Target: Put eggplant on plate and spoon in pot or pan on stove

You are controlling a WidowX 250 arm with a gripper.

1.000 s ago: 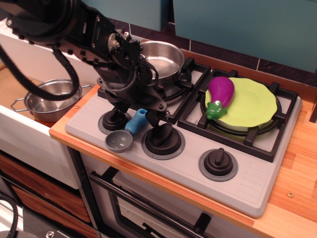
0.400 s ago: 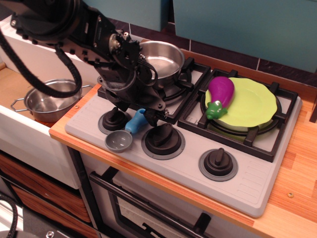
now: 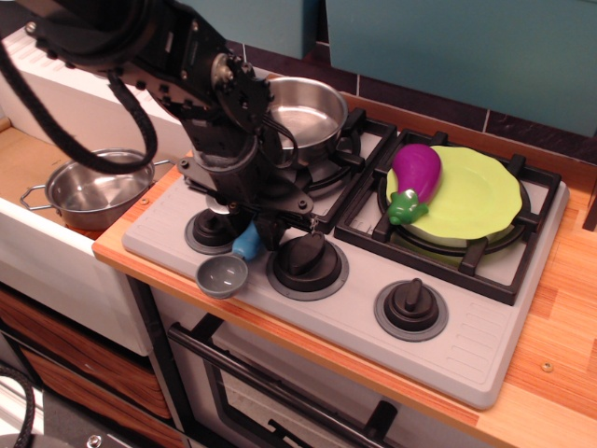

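The spoon [image 3: 224,274] lies at the front left of the stove [image 3: 466,347]. Its grey bowl points toward the front edge, and only the lower end of its light-blue handle [image 3: 245,246] shows. My gripper [image 3: 254,227] is down over that handle, with its fingers on either side of it. The dark arm hides whether the jaws are closed on it. The purple eggplant [image 3: 417,172] lies on the left part of the lime-green plate [image 3: 480,201], on the right burner. The steel pan [image 3: 303,110] sits on the back left burner, behind my arm.
Black knobs stand beside the spoon, left [image 3: 211,228] and right [image 3: 308,259], with a third [image 3: 410,308] further right. A steel pot with two side handles [image 3: 93,191] sits in the sink to the left of the stove. The wooden counter [image 3: 560,373] runs along the right.
My gripper has shifted slightly over the spoon's handle and now hides most of it. The spoon's bowl has slid slightly toward the front edge. The eggplant, plate and pan are unmoved.
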